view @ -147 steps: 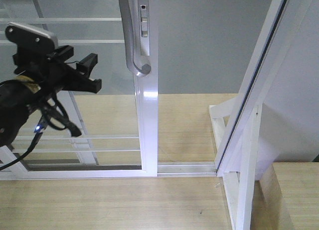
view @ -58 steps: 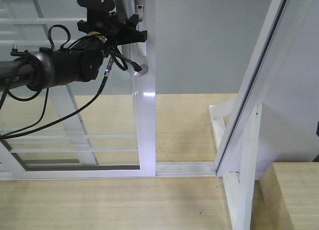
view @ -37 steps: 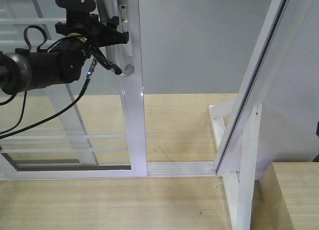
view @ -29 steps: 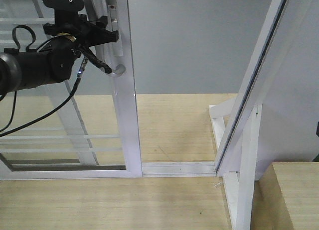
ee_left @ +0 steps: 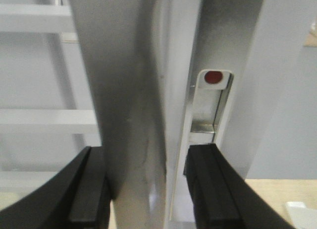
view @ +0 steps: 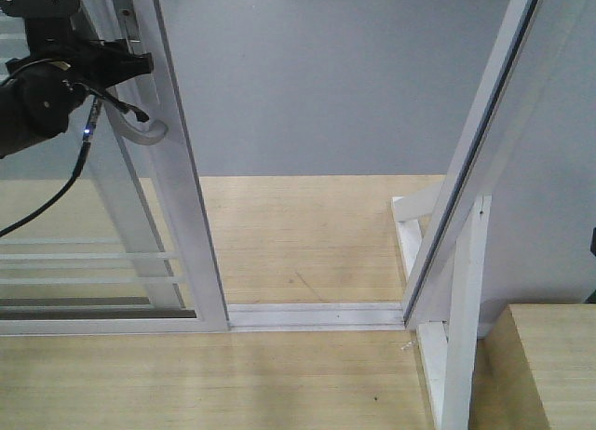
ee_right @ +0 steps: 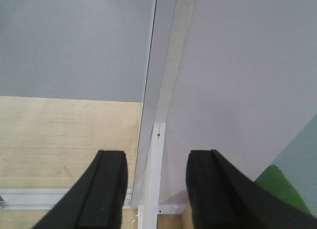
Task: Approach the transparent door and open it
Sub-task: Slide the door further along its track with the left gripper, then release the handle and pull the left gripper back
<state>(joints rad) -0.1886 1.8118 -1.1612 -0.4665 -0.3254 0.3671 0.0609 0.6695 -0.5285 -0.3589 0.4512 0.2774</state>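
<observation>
— Black fingers [ee_left: 91,189] of the left claw [ee_left: 148,189] sit either side of the grey handle [ee_left: 131,115], pads against it: clamped on it, I judge.

— And the handle's axis?

— Upright, running along the door [view: 177,207] stile. Its lock plate [ee_left: 208,120] with the red dot lies just right of the claw. In the front view the handle's curved foot [view: 149,132] shows below the left arm [view: 37,104].

— Which arm is nearer?

— The left, plainly; it is on the door. The right claw [ee_right: 151,189] hangs apart, holding nothing, facing the slanted white post [view: 475,160] well away on the right.

— Where is the door now?

— At the left of the view, on the floor track [view: 317,315]. A wide gap lies between its stile and the post, the wooden floor [view: 298,235] showing through.

— So the pull goes which way?

— Leftward along the track, I judge, across the handle's long axis. Barred glass [view: 84,262] lies behind the door there; how much travel remains is cut off by the picture's edge.
</observation>
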